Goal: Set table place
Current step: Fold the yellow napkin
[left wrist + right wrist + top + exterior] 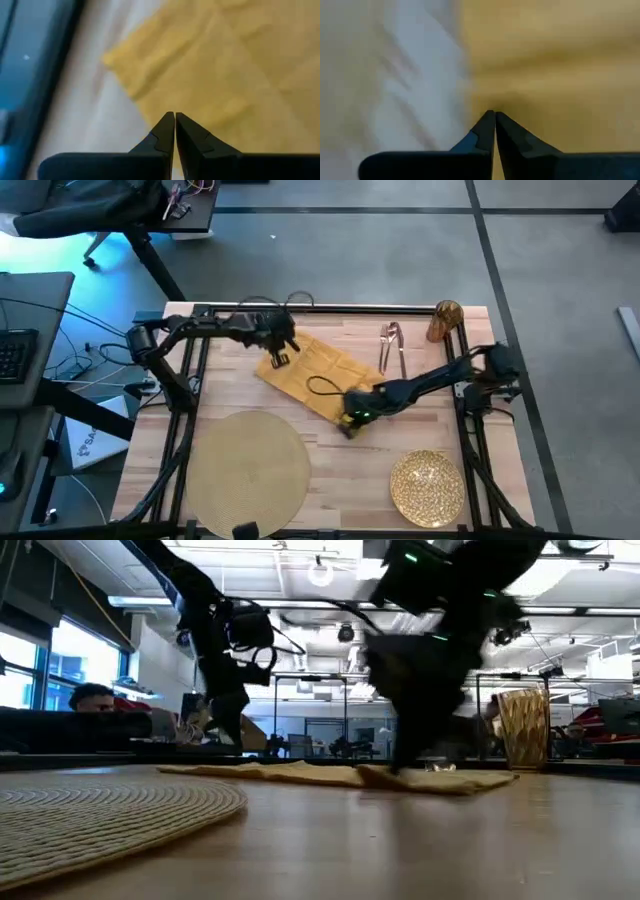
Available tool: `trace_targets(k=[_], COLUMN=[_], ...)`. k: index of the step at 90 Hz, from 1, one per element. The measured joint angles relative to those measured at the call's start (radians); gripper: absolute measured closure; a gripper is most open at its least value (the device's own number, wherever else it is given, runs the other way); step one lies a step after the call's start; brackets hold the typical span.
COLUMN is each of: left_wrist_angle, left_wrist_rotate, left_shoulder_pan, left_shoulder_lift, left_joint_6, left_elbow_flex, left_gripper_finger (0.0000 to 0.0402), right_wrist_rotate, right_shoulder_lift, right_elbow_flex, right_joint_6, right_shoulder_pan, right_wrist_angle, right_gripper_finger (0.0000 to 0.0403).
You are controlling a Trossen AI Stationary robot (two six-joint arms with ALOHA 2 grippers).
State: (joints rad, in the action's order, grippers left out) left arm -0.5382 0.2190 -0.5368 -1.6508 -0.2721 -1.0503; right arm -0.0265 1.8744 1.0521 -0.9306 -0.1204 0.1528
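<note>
**A:** Mustard-yellow cloth napkin (312,372) lies spread out and a bit rumpled mid-table, angled across the light wood plank table (430,430). Round tan woven placemat (245,468) sits at the near left, gold textured round plate (427,486) near right, copper-coloured cutlery (391,345) and the amber ribbed glass (444,321) at the far right.

**B:** And the arms?

**A:** Left gripper (174,118) is over the napkin's far-left corner, fingers pinched together. Right gripper (494,117) is down at the napkin's near edge, fingers closed too; can't tell if either actually has cloth pinched.
</note>
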Motion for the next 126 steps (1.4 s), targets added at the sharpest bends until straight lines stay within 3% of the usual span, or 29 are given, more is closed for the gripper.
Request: trace_targets(k=[14,28,39,50,66,74,85,95,108,126], left_wrist_angle=[-0.113,-0.177,-0.22,-0.221,-0.01,0.159,0.273,0.254,0.16,0.021], left_wrist_rotate=[-0.019,-0.162,-0.258,-0.294,-0.288,-0.243,-0.151,-0.121,-0.129,-0.104], left_shoulder_pan=[-0.019,0.013,0.08,0.185,0.364,0.439,0.499,0.529,0.543,0.533], left_shoulder_lift=[0.022,0.073,0.099,0.1,0.086,0.061,-0.011,-0.093,-0.162,-0.205], left_joint_6=[-0.035,0.052,0.201,0.363,0.634,0.782,0.971,1.08,1.156,1.019], left_elbow_flex=[-0.095,-0.124,-0.124,-0.123,-0.085,-0.057,-0.029,-0.026,-0.025,-0.03], left_gripper_finger=[0.0401,0.0401,0.0401,0.0401,0.0401,0.0401,0.0401,0.0401,0.0401,0.0401], right_wrist_rotate=[-0.057,0.004,0.018,-0.019,-0.079,-0.082,-0.092,-0.075,-0.051,-0.058], right_shoulder_lift=[0.068,0.02,-0.091,-0.227,-0.408,-0.44,-0.434,-0.427,-0.425,-0.423], right_elbow_flex=[0.209,0.341,0.3,0.115,-0.169,-0.282,-0.395,-0.458,-0.473,-0.475], right_joint_6=[0.226,0.528,0.761,0.86,0.87,0.884,0.843,0.733,0.634,0.304], right_shoulder_pan=[0.042,0.064,0.084,0.174,0.333,0.373,0.38,0.368,0.31,0.114], right_wrist_angle=[0.188,0.546,0.658,0.707,0.615,0.542,0.384,0.262,0.242,0.196], right_gripper_finger=[0.0403,0.0403,0.0403,0.0402,0.0402,0.0402,0.0403,0.0403,0.0403,0.0403])
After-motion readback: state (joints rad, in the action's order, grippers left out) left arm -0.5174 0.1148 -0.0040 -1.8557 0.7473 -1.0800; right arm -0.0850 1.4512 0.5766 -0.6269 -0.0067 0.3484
